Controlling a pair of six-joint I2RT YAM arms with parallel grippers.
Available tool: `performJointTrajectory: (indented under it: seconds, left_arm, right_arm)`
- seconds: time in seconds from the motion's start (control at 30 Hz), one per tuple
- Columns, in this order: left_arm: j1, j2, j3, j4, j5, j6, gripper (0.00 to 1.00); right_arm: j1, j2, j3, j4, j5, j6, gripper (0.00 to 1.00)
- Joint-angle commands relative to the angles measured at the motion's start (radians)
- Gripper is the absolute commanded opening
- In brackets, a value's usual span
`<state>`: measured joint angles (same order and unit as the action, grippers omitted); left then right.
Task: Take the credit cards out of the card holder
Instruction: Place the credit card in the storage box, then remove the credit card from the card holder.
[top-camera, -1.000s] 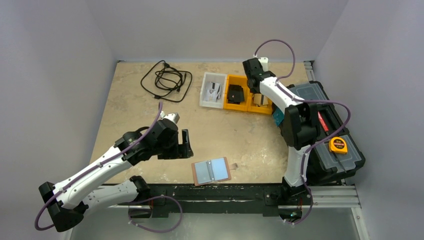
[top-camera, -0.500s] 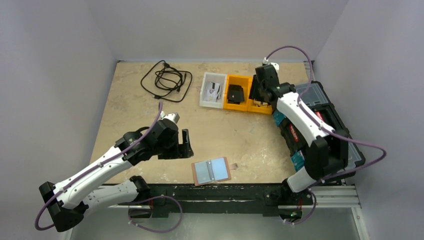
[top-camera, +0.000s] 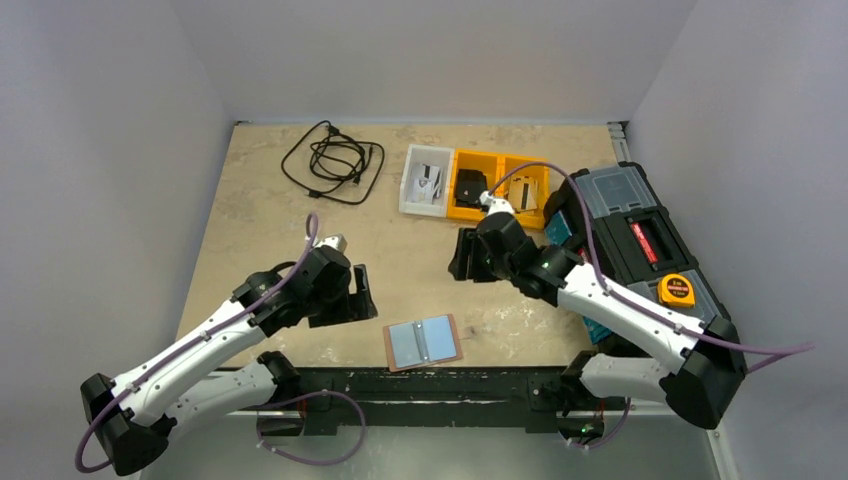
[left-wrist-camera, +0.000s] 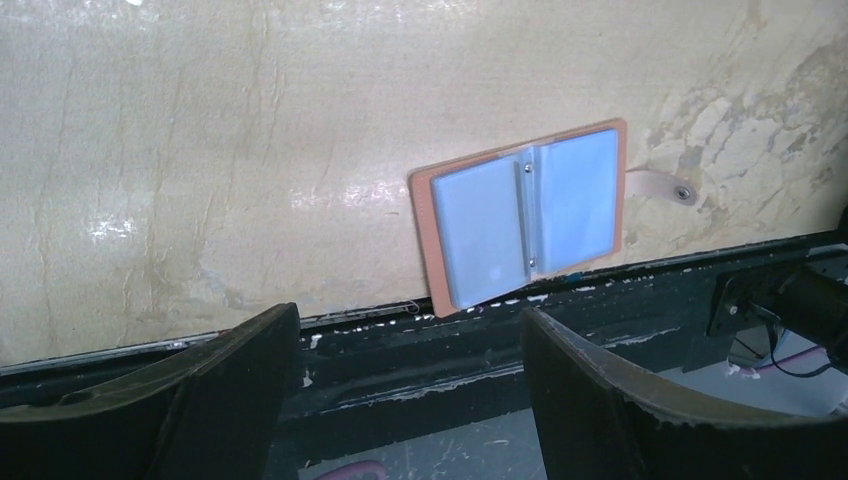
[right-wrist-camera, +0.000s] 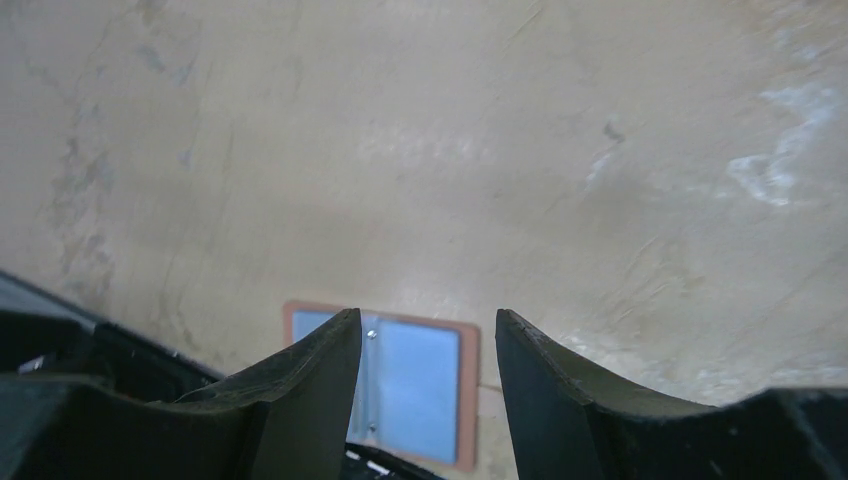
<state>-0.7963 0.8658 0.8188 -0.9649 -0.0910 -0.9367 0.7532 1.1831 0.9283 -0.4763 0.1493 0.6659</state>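
The card holder (top-camera: 423, 342) lies open and flat at the table's near edge, reddish-brown with a small strap on its right. Light blue credit cards (top-camera: 408, 344) fill both of its sleeves, on either side of a riveted spine. In the left wrist view the card holder (left-wrist-camera: 525, 215) sits beyond my fingers, its corner overhanging the edge. My left gripper (top-camera: 355, 295) hovers just left of it, open and empty (left-wrist-camera: 408, 315). Behind the holder, over the table's middle, my right gripper (top-camera: 468, 255) points down toward it, open with nothing between its fingers (right-wrist-camera: 428, 318); the card holder (right-wrist-camera: 415, 385) shows between them.
A coiled black cable (top-camera: 335, 160) lies at the back left. A white bin (top-camera: 425, 180) and yellow trays (top-camera: 498, 185) stand at the back centre. A black toolbox (top-camera: 640, 250) with a yellow tape measure (top-camera: 677, 290) fills the right side. A black rail (top-camera: 430, 385) runs along the front edge.
My right arm has swung from the yellow trays at the back down to the table's middle, and its jaws have widened. The left gripper has shifted slightly left and nearer.
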Motion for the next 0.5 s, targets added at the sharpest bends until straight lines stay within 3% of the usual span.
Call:
performJointTrajectory:
  seconds: [0.0,0.23,0.47]
  left_arm:
    - [0.021,-0.024,-0.033,0.022,-0.006,-0.037,0.81]
    - [0.052,-0.040,-0.090,0.020,-0.001,-0.056,0.83]
    - [0.065,-0.039,-0.125,0.033,0.004,-0.058,0.83]
  right_arm:
    - [0.143,0.004,-0.052,0.096,-0.001,0.132,0.52]
    - [0.396,0.135,-0.058,0.149,0.053,0.240,0.51]
    - [0.540,0.340,0.032,0.100,0.133,0.298,0.51]
